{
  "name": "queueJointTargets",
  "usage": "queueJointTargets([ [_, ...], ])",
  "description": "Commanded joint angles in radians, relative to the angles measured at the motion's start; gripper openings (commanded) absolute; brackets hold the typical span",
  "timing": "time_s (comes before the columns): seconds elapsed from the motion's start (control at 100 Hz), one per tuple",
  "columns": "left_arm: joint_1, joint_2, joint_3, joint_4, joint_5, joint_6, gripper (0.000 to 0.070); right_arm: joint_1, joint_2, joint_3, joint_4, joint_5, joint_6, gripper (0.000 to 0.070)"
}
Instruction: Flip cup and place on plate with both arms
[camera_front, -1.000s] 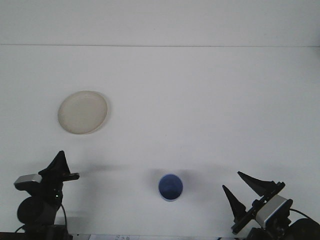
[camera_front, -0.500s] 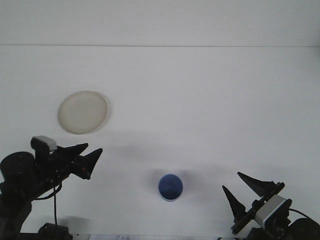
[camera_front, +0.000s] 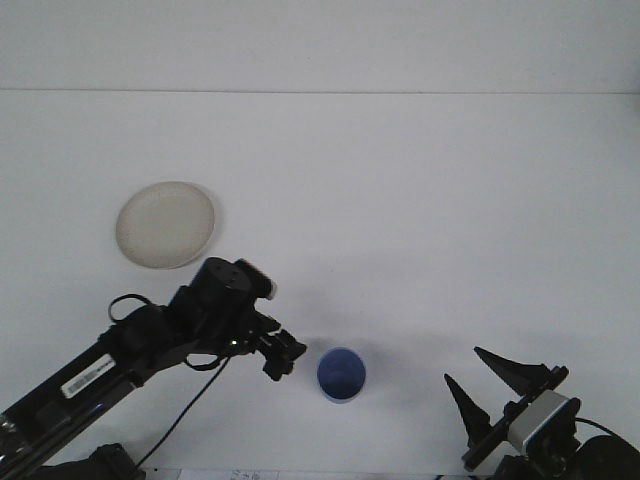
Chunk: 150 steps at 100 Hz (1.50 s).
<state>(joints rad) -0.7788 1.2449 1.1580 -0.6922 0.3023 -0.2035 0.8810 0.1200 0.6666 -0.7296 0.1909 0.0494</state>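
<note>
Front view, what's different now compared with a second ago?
The left arm has swung out from the near-left corner toward the middle of the table, so the left claw now sits just left of the blue cup, not yet holding it. Nothing was grasped or released. The cup, the plate and the right claw, which is open, stayed put.

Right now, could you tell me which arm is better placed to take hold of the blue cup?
The left. Its claw sits just beside the blue cup at the cup's left, while the right claw is parked apart near the table's bottom-right edge.
</note>
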Motion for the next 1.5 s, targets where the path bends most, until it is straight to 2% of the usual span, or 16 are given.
queueJointTargets([
  [0.0, -0.036, 0.046, 0.014, 0.031, -0.008, 0.000, 0.0434, 0.010, 0.005, 0.004, 0.001, 0.001, 0.010, 0.0398],
  [0.13, -0.096, 0.127, 0.014, 0.094, -0.037, -0.025, 0.0434, 0.010, 0.005, 0.004, -0.015, 0.001, 0.010, 0.0398],
  [0.35, -0.142, 0.230, 0.014, 0.129, -0.096, -0.024, 0.0434, 0.010, 0.005, 0.004, -0.020, 0.001, 0.011, 0.0398],
  [0.5, -0.152, 0.268, 0.014, 0.142, -0.100, -0.024, 0.0405, 0.010, 0.005, 0.004, -0.020, 0.001, 0.010, 0.0398],
  [0.54, -0.154, 0.275, 0.014, 0.143, -0.100, -0.021, 0.0358, 0.010, 0.005, 0.004, -0.020, 0.001, 0.010, 0.0399],
  [0.66, -0.159, 0.287, 0.014, 0.143, -0.100, -0.021, 0.0147, 0.010, 0.005, 0.004, -0.021, 0.001, 0.010, 0.0398],
  [0.76, -0.161, 0.293, 0.014, 0.141, -0.100, -0.014, 0.0072, 0.010, 0.005, 0.004, -0.020, 0.001, 0.010, 0.0398],
  [0.82, -0.161, 0.293, 0.014, 0.142, -0.100, -0.014, 0.0000, 0.010, 0.005, 0.004, -0.020, 0.001, 0.010, 0.0398],
  [0.99, -0.160, 0.290, 0.016, 0.141, -0.100, -0.012, 0.0010, 0.010, 0.005, 0.004, -0.023, 0.001, 0.010, 0.0398],
  [1.22, -0.109, 0.245, 0.078, 0.066, -0.108, 0.055, 0.0010, 0.010, 0.005, 0.004, -0.028, 0.001, 0.010, 0.0398],
  [1.3, -0.063, 0.208, 0.126, 0.006, -0.159, 0.092, 0.0010, 0.010, 0.005, 0.004, -0.027, 0.001, 0.008, 0.0398],
  [1.49, 0.123, 0.133, 0.276, -0.154, -0.348, 0.206, 0.0009, 0.010, 0.005, 0.004, -0.027, 0.001, 0.007, 0.0398],
])
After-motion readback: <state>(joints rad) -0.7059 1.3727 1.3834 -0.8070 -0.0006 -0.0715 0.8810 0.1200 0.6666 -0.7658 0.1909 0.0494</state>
